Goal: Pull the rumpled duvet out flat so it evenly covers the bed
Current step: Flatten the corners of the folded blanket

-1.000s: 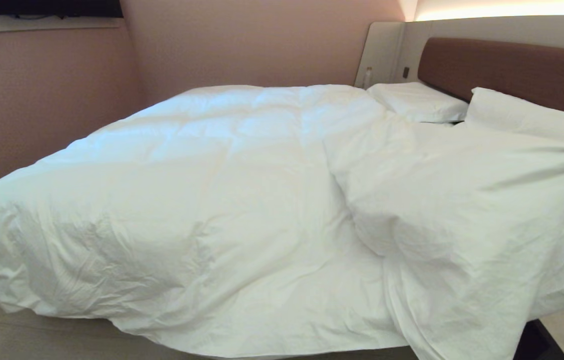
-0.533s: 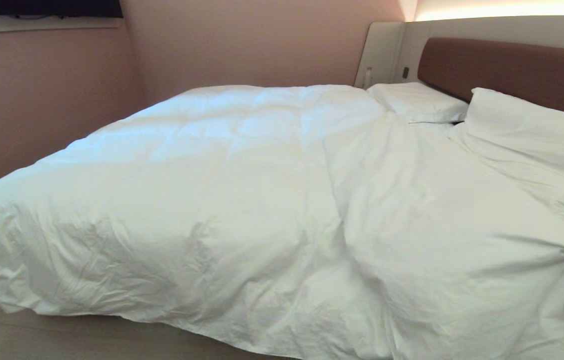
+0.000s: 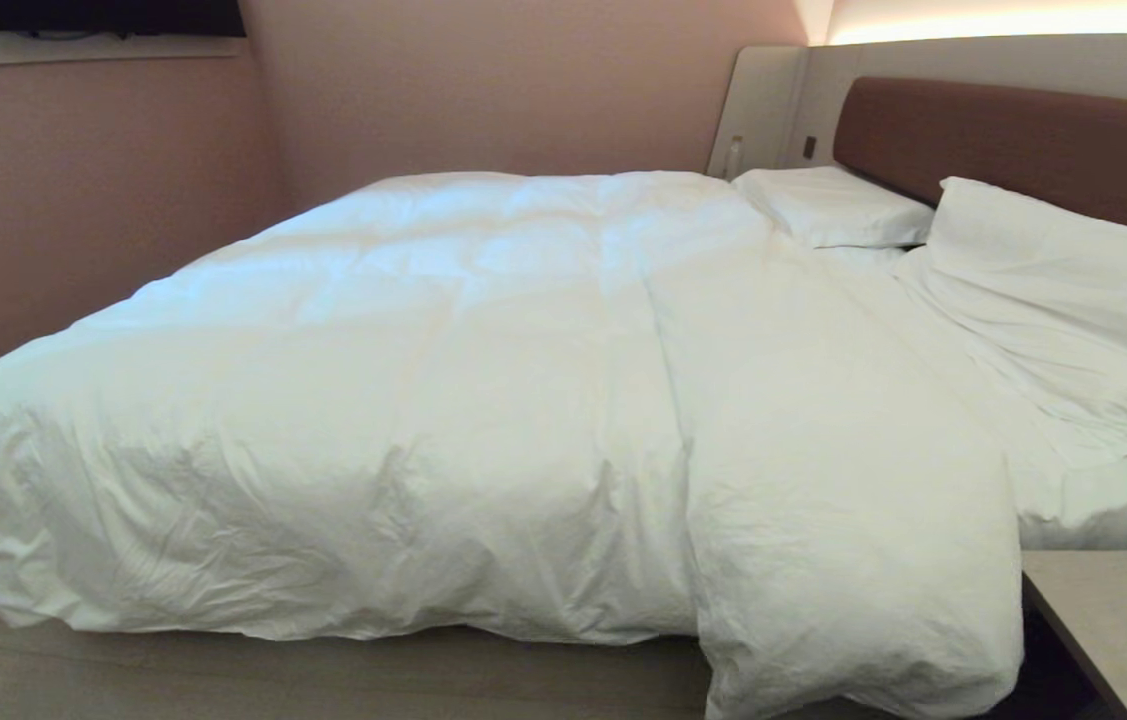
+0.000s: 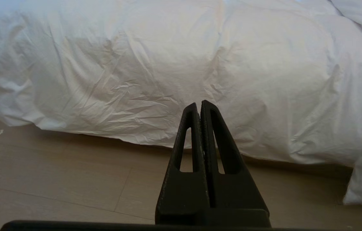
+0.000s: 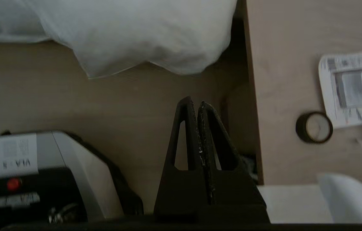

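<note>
The duvet (image 3: 483, 400) that a second ago was bunched up over the near pillow at three o'clock now lies flat across the bed (image 3: 1103, 500), its corner hanging at five o'clock beside the nightstand (image 3: 1123, 620). Both pillows (image 3: 1053, 270) show. The right gripper (image 5: 195, 104) and left gripper (image 4: 199, 106) hang low, fingers pressed together, empty. The spread looks nearly finished.

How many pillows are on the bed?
2. One pillow lies at the far side by the headboard; the other pillow lies nearer, at the right. The duvet might hide more.
</note>
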Robot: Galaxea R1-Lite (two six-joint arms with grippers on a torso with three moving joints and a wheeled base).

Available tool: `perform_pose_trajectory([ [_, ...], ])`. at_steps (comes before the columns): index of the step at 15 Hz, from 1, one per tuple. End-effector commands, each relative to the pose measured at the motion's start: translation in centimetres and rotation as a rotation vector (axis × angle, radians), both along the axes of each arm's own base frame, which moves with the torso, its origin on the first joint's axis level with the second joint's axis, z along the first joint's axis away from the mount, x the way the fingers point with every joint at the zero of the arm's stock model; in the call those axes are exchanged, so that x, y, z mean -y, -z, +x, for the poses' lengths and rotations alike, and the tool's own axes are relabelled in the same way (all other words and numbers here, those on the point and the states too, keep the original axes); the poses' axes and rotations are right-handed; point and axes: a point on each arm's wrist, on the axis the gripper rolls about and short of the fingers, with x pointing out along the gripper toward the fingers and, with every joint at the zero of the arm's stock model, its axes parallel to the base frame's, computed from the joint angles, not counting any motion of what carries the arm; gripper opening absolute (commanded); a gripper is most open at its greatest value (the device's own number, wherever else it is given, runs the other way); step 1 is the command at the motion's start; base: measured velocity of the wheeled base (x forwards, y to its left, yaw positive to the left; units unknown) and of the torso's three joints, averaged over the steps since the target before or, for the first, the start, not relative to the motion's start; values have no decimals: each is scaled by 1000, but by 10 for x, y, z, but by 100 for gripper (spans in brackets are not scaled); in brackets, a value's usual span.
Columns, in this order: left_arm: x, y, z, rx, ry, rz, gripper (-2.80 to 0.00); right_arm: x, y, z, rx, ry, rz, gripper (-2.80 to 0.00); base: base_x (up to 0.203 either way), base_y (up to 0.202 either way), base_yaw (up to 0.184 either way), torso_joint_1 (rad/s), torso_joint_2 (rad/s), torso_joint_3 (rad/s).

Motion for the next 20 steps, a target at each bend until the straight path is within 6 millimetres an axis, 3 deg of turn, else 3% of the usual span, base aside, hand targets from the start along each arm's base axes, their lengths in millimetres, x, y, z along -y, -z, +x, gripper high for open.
perform_pose_trajectory([
  [1, 0, 0, 0, 1, -1, -1, -280, -1, 18, -29, -238, -13, -9, -280, 0, 0, 0, 0, 0, 0],
  [7, 0, 0, 0, 1, -1, -1, -280, -2, 10, -17, -149, -60, 34, -280, 0, 0, 0, 0, 0, 0],
  [15, 0, 0, 0, 1, -1, -1, -280, 0, -16, 56, 45, 48, 184, -280, 0, 0, 0, 0, 0, 0],
  [20, 0, 0, 0, 1, -1, -1, -280, 0, 2, 94, -21, 113, 284, -280, 0, 0, 0, 0, 0, 0],
])
